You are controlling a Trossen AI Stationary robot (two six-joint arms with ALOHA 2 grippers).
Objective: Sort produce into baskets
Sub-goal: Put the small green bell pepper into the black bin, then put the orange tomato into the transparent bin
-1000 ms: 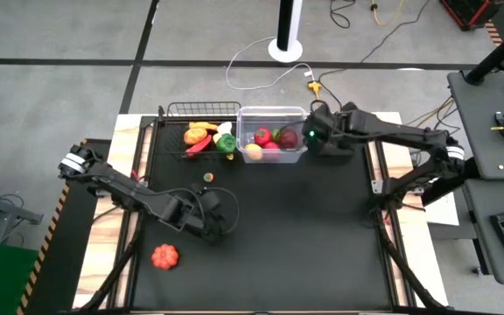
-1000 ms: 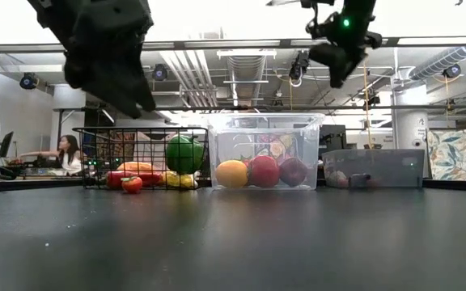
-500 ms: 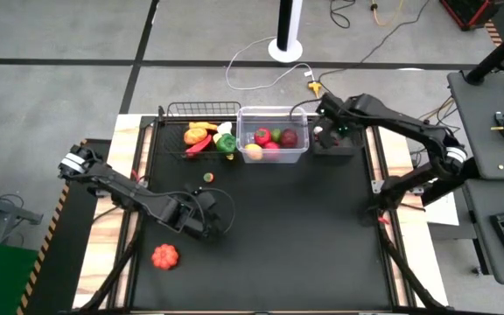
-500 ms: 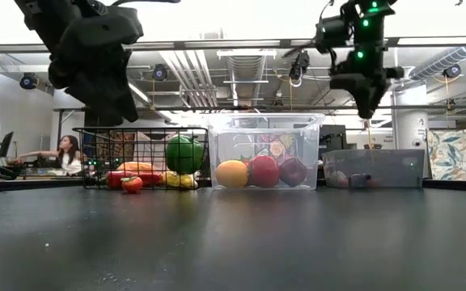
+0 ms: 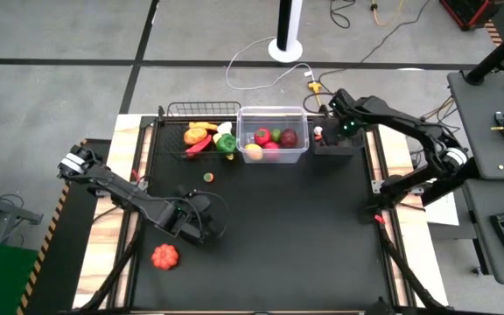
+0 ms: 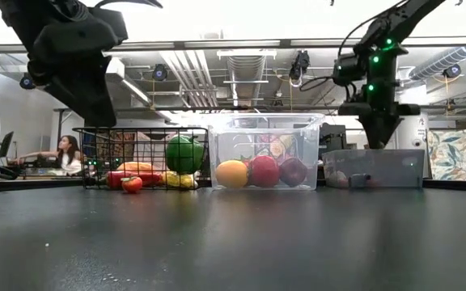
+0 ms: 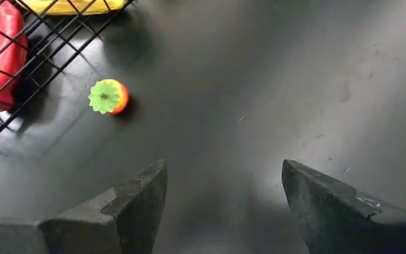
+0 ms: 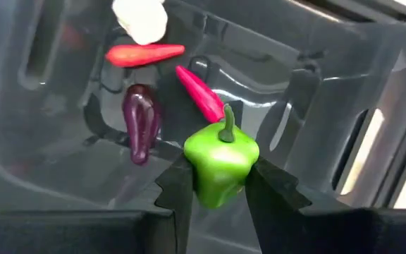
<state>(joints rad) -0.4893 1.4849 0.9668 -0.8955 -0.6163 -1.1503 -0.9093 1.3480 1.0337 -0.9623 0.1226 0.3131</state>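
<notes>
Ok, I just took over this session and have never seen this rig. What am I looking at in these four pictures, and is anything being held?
Two dark robot arms work at a black table. One picture looks straight down, one looks level across the table top, and two come from cameras on the wrists.

At the far edge stand a wire basket with produce in it, a clear bin with fruit in it, and a dark tray. Loose on the table lie an orange pumpkin and a small tomato.

The right gripper hangs over the dark tray, its jaws shut on a small green pepper. Below it lie two red chillies, a purple aubergine and something white. The left gripper is open and empty above the table, with the small tomato ahead of it.
</notes>
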